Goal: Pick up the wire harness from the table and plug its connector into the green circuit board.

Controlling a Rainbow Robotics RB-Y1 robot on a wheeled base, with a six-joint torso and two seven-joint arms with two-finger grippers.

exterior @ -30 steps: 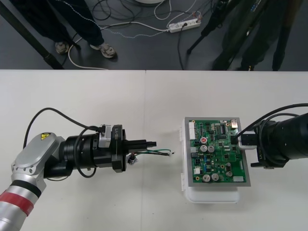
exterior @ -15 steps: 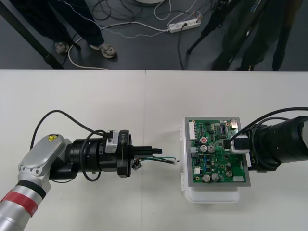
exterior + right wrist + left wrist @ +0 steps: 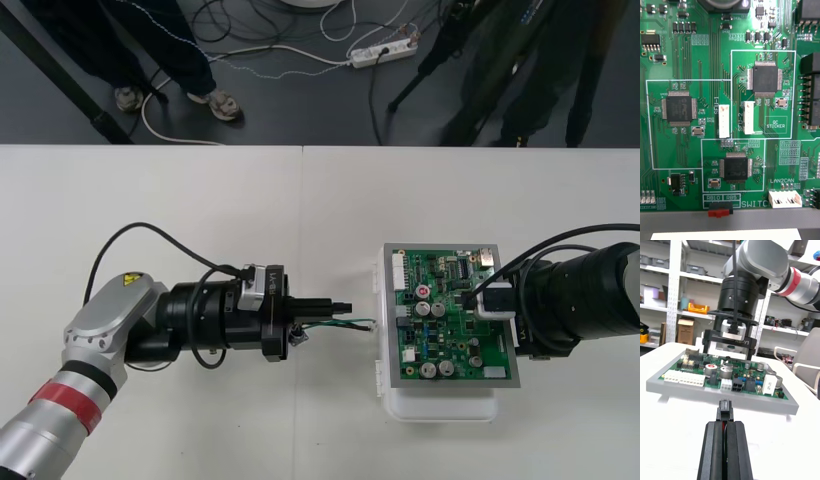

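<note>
As the left arm reaches in from the lower left of the front view, its pincer (image 3: 340, 305) lies level just above the table (image 3: 200, 200), pointing right toward the green circuit board (image 3: 455, 330). The two black fingers (image 3: 713, 450) are drawn narrow and clamp the wire harness (image 3: 340, 322) by its small black plug (image 3: 724, 412), which sticks out past their tips. The plug faces the board's near edge but stands apart from it, with a strip of pale surface between them. In the front view, at centre frame, the thin green and black wires trail just below the fingers and bow out almost to the left rim of the white base (image 3: 440, 405). The round metal socket (image 3: 293, 338) hangs under the pincer's body.

The right arm (image 3: 580, 295) comes in from the right of the frame and is held over the board's right side. Its pincer (image 3: 732, 341) points straight down above the components. It is wide open. Its wrist camera looks squarely onto the board's chips and white connectors (image 3: 723, 120).
</note>
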